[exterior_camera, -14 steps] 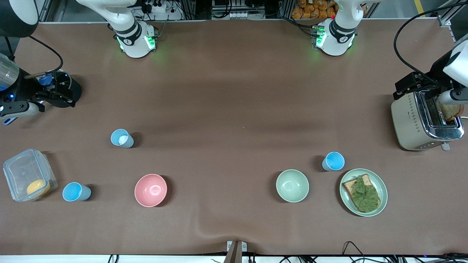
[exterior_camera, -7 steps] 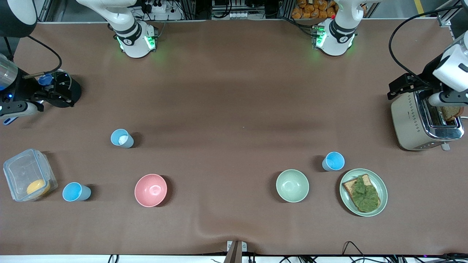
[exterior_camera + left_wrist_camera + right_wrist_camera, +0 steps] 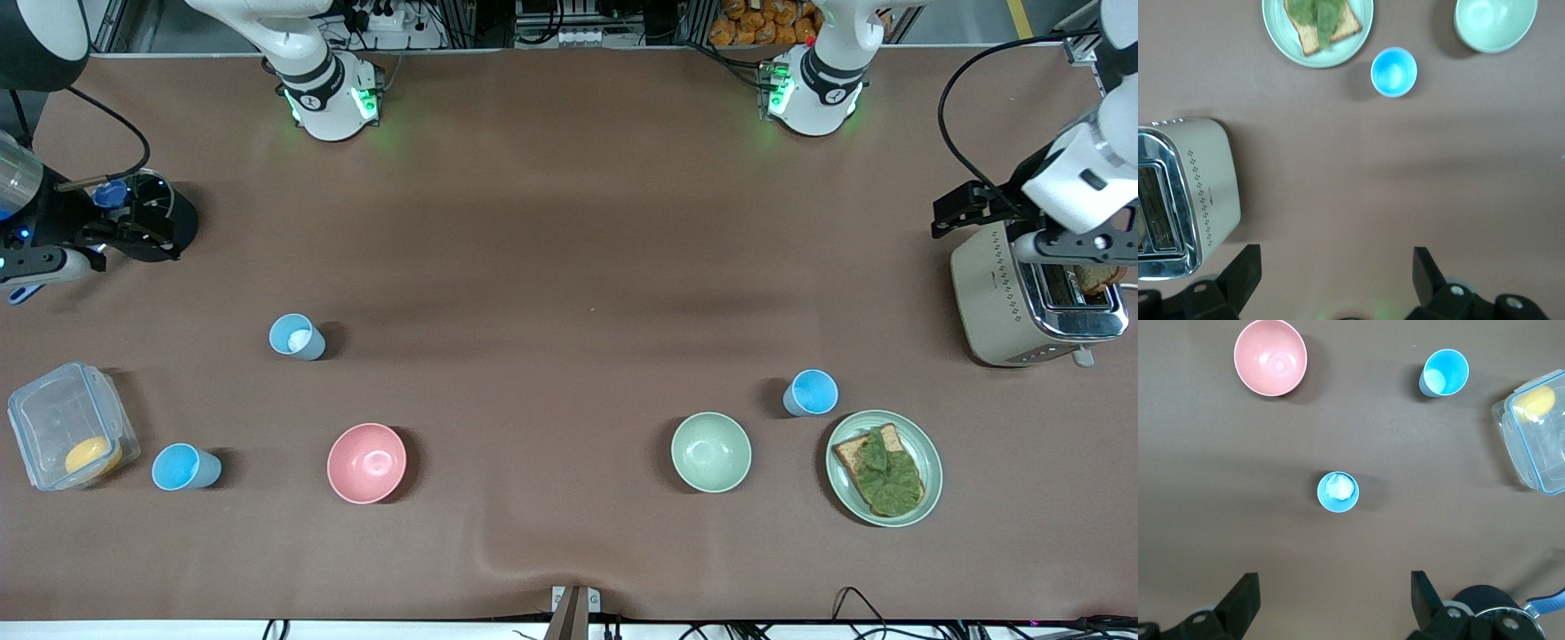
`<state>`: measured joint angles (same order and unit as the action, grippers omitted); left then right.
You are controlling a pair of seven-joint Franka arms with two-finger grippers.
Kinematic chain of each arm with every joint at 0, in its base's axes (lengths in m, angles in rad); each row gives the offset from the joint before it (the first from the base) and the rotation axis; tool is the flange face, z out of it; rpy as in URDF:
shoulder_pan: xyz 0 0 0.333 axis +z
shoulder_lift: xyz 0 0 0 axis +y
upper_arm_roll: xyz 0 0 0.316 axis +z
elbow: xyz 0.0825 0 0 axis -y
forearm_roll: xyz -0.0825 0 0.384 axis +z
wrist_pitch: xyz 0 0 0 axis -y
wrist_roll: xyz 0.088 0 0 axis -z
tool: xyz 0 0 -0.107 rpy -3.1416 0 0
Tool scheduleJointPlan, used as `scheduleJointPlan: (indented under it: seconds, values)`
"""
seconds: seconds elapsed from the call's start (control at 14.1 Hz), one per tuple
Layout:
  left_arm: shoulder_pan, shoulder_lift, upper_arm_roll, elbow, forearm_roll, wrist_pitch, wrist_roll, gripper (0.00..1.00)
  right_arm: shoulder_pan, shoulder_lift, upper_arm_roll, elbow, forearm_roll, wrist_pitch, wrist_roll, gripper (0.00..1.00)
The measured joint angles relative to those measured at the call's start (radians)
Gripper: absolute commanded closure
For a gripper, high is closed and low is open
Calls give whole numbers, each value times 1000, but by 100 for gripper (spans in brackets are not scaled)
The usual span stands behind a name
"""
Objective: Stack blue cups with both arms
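Note:
Three blue cups stand upright and apart on the brown table. The paler cup (image 3: pixel 297 337) (image 3: pixel 1337 491) has a whitish patch inside. A second cup (image 3: pixel 185 468) (image 3: pixel 1445 372) sits nearer the front camera, beside a clear box. The third cup (image 3: pixel 811 393) (image 3: pixel 1393 71) stands toward the left arm's end, next to a plate. My right gripper (image 3: pixel 1335 597) hangs open and empty high over the table at the right arm's end. My left gripper (image 3: pixel 1336 277) hangs open and empty high over bare cloth beside the toaster.
A pink bowl (image 3: pixel 366 462) and a pale green bowl (image 3: pixel 710 452) sit near the front. A green plate (image 3: pixel 925 498) holds toast with lettuce. A toaster (image 3: pixel 996 302) stands at the left arm's end. A clear box (image 3: pixel 44 418) and a black round device (image 3: pixel 164 227) occupy the right arm's end.
The left arm's hand has drifted slightly down and toward the middle of the table. The right arm and all cups have stayed put.

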<state>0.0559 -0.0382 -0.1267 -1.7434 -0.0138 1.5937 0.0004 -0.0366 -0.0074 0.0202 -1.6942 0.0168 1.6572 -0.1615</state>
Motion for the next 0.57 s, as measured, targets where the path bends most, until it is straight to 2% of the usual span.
scheduleJointPlan:
  seconds: [0.28,0.57]
  values:
    - [-1,1,-12,-60,7,-35,0,0,0,13,7,-5,0,-6,-4,0]
    - [1,3,-11,-91,9,-39,0,0,30,132,25,-26,-2,18,-5,0]
